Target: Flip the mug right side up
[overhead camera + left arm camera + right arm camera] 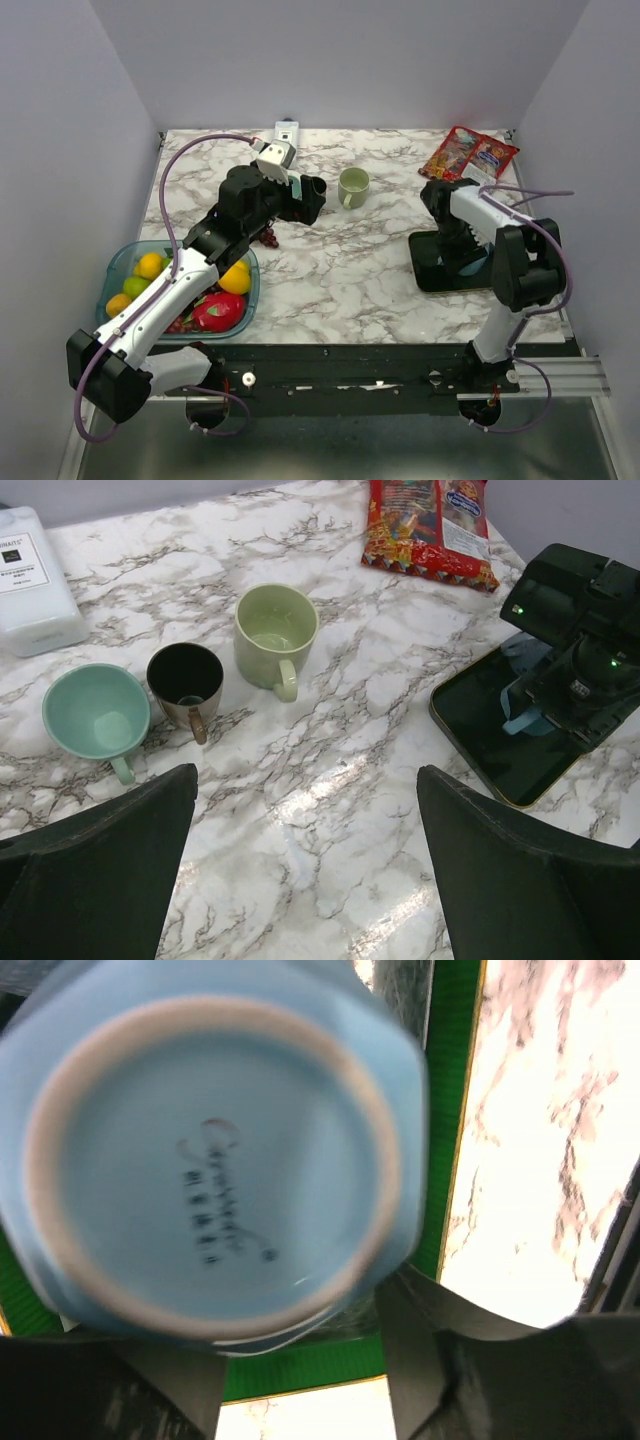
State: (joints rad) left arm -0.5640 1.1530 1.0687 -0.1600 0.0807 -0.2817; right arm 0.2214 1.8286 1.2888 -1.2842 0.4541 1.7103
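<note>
1. Nearest the lens in the R wrist view: the R gripper (pixel 300 1370). Its dark fingers (pixel 470 1380) sit at 5 and 7 o'clock in the frame.
2. Between and just past them is the blue mug (pixel 210 1160). It's blurred, and its unglazed foot ring and printed base mark face the cam, so it's bottom-up to us.
3. We can't tell whether the R jaws are clamped on the mug or just standing round it, as the contact pts are hidden.
4. Behind the mug is the black tray (pixel 428 262), at approx. 3 o'clock on the marble table (pixel 340 270). We can't tell if the mug touches it.
5. The L gripper (pixel 307 775) hovers over the table w/ its jaws spread wide apart and nothing between them.
6. At 10–11 o'clock from it are three cups in a row, all mouth-up: a teal cup (pixel 95 710), a dark mug (pixel 185 680) just beside it, then a pale green mug (pixel 275 630).
7. A white bottle (pixel 35 580) is further out at 10 o'clock.
8. Red snack packs (pixel 430 525) lie at 1 o'clock, near the table's far edge.
9. In the top view a fruit bowl (pixel 120 265) sits at 8 o'clock on the table, under the L arm, well apart from the tray.
</note>
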